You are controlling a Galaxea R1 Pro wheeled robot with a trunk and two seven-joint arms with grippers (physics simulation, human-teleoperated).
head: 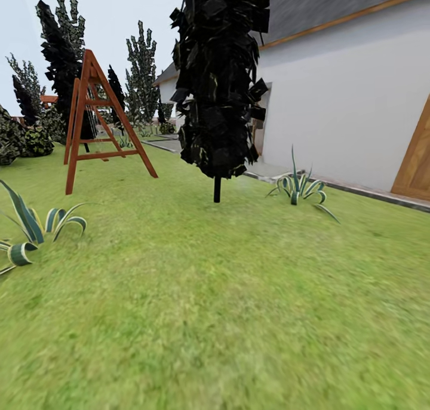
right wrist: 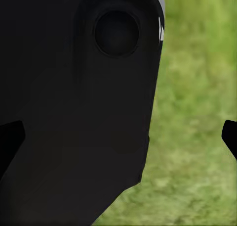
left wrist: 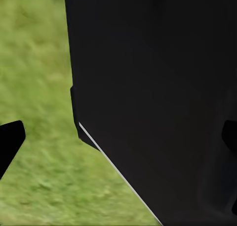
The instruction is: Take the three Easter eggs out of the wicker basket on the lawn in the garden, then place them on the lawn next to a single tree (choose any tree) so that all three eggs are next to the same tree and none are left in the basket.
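A black robot body part (right wrist: 74,117) (smooth, rounded) blocks blurred lawn (right wrist: 197,137).

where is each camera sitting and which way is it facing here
Head view: on the robot's head, facing forward over the lawn toward a dark tree, a wooden swing frame and the house wall.
Left wrist view: looks along its fingers at grass and dark robot body.
Right wrist view: likewise, finger.
Both wrist views share grass.

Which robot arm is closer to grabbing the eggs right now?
Neither, judging by these views. The head view has green lawn and a dark-leaved tree. Each wrist view has grass beside a black robot part, fingers apart with nothing between them.
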